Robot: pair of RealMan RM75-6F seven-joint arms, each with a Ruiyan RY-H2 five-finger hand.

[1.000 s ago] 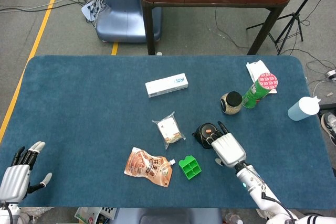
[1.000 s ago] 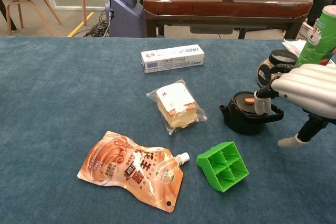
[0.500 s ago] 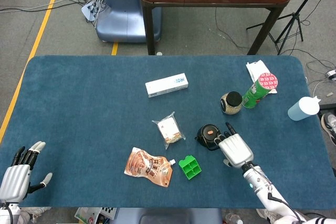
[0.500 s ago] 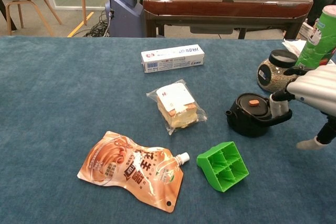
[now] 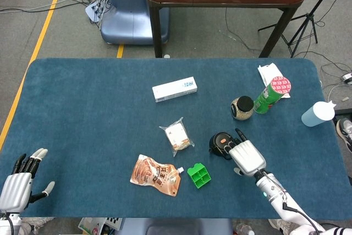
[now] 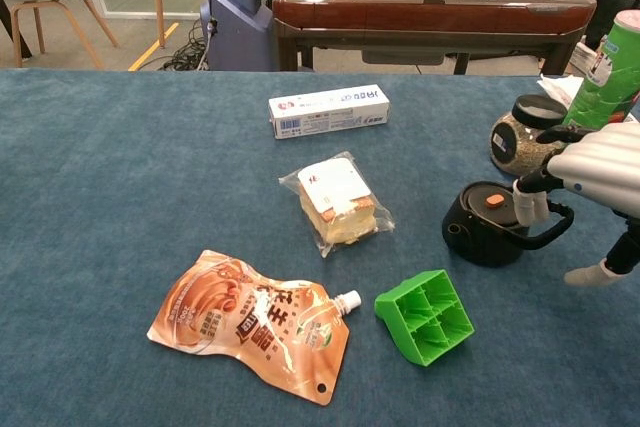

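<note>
A small black teapot (image 5: 221,143) (image 6: 488,237) with an orange knob on its lid stands right of centre on the blue table (image 5: 82,114). My right hand (image 5: 247,158) (image 6: 598,172) is just right of it, and its fingers (image 6: 528,205) hook through the pot's handle and hold it. The spout points left. My left hand (image 5: 19,182) hovers at the table's front left corner with its fingers spread and nothing in it; the chest view does not show it.
A wrapped cake slice (image 6: 335,202), an orange spouted pouch (image 6: 250,322) and a green divided tray (image 6: 424,315) lie left of the pot. Behind it stand a grain jar (image 6: 520,137) and a green can (image 6: 612,72). A white box (image 6: 328,110) lies further back, a white bottle (image 5: 317,114) far right.
My right hand has drawn the teapot rightward and a little nearer, turning it so the spout swings toward the front. The left hand has not moved.
</note>
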